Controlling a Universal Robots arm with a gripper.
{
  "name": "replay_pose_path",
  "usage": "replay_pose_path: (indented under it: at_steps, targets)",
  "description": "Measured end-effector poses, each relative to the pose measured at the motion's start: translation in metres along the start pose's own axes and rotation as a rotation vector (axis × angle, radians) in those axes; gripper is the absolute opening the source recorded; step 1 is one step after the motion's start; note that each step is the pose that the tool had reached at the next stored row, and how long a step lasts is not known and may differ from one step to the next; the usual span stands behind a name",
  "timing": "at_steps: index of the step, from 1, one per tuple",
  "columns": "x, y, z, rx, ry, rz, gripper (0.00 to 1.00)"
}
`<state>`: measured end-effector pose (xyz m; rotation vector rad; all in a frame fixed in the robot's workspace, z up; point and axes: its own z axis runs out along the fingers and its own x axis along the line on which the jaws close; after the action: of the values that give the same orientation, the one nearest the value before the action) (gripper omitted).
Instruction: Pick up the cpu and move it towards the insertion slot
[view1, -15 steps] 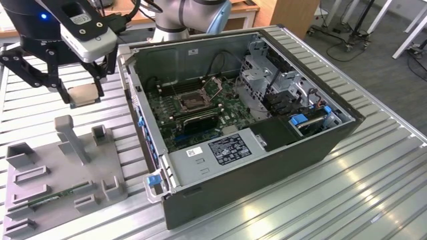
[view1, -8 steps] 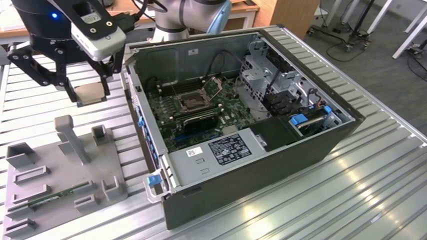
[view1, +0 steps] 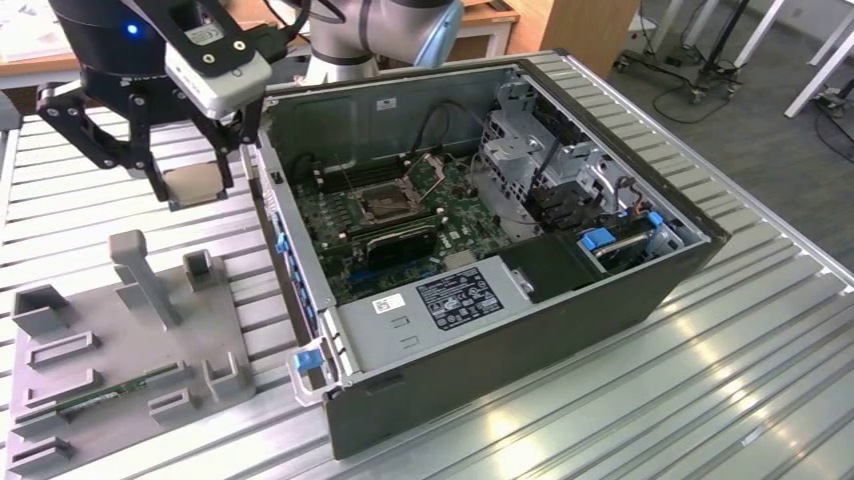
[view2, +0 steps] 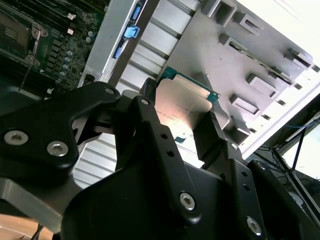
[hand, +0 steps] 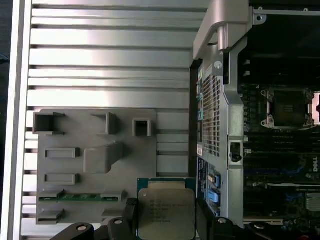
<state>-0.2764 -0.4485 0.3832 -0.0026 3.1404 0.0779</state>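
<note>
Open computer case (view1: 534, 340) lying on a slatted metal table (view1: 747, 330), blue latch (view1: 308, 360) at its near corner. On the exterior view's left, near the case, grey plastic tray (view1: 134, 350) with recesses and upright blocks; green memory stick (view1: 118, 392) seated in one long recess.

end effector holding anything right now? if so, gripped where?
Yes: the cpu. The end effector clamps it across two opposite side edges, leaving its metal face uncovered in both wrist views.
</note>
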Motion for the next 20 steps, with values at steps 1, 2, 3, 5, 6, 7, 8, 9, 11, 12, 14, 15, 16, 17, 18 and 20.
replay_pose_path:
  at_steps: [1, 2, 3, 5, 6, 7, 8, 9, 11, 12, 14, 15, 16, 17, 18, 20]
  targets:
    - [-0.0013, 0.0000, 0.0000, 0.0000, 0.0000, 0.000, 0.55]
    - [-0.0028, 0.0000, 0.0000, 0.0000, 0.0000, 0.000, 0.55]
    - [-0.0041, 0.0000, 0.0000, 0.0000, 0.0000, 0.000, 0.55]
    - [-0.0066, 0.0000, 0.0000, 0.0000, 0.0000, 0.000, 0.55]
    - [-0.0078, 0.0000, 0.0000, -0.0001, -0.0001, 0.000, 0.55]
    - [-0.0091, 0.0000, 0.0000, 0.0000, 0.0000, 0.000, 0.55]
    - [-0.0104, 0.0000, 0.0000, 0.0000, 0.0000, 0.000, 0.55]
    - [-0.0117, 0.0000, 0.0000, 0.0000, -0.0001, 0.000, 0.55]
    - [-0.0142, 0.0000, 0.0000, 0.0000, 0.0000, 0.000, 0.55]
    - [-0.0155, 0.0000, 0.0000, 0.0000, 0.0000, 0.000, 0.55]
    - [-0.0180, 0.0000, 0.0000, 0.0000, 0.0000, 0.000, 0.55]
    - [-0.0194, 0.0000, 0.0000, 0.0000, 0.0000, 0.000, 0.55]
    - [-0.0206, -0.0001, 0.0000, 0.0000, 0.0000, 0.000, 0.55]
    - [-0.0219, 0.0000, 0.0000, -0.0001, 0.0000, 0.000, 0.55]
    - [-0.0232, 0.0000, 0.0000, 0.0000, 0.0000, 0.000, 0.55]
    - [-0.0258, 0.0000, 0.0000, 0.0000, 0.0000, 0.000, 0.55]
